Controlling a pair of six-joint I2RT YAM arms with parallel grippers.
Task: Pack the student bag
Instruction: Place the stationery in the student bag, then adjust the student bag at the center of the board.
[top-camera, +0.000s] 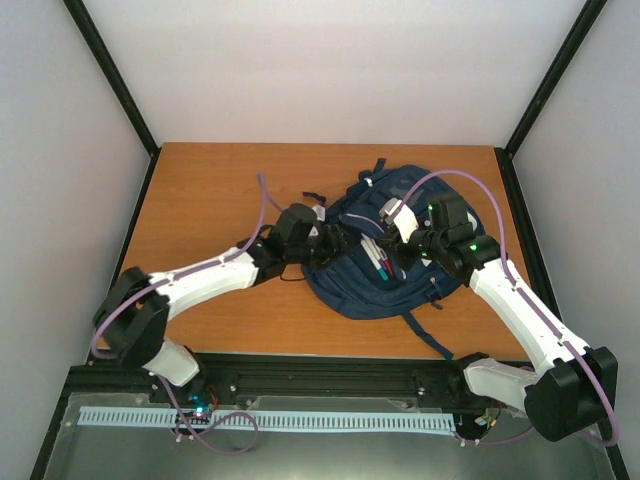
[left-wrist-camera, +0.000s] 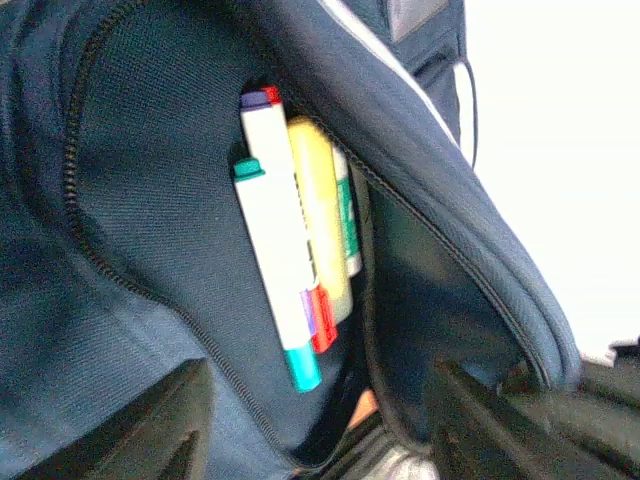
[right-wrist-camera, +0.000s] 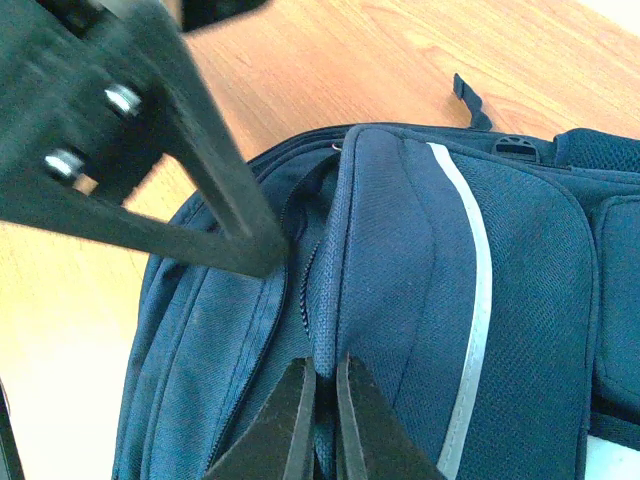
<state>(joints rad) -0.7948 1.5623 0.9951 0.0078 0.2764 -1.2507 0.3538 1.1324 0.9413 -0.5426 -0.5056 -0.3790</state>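
The navy student bag lies on the table right of centre, its front compartment pulled open. Inside it lie white markers with teal ends, a red and purple one, and a yellow highlighter; they also show in the top view. My left gripper is open at the opening's left side, its fingers spread wide in front of the markers and holding nothing. My right gripper is shut on the bag's flap edge by the zipper and lifts it. A left finger crosses the right wrist view.
The wooden table is ringed by white walls and black corner posts. A dark bag strap trails toward the near edge, and a buckle strap lies left of the bag. Purple cables arch over both arms.
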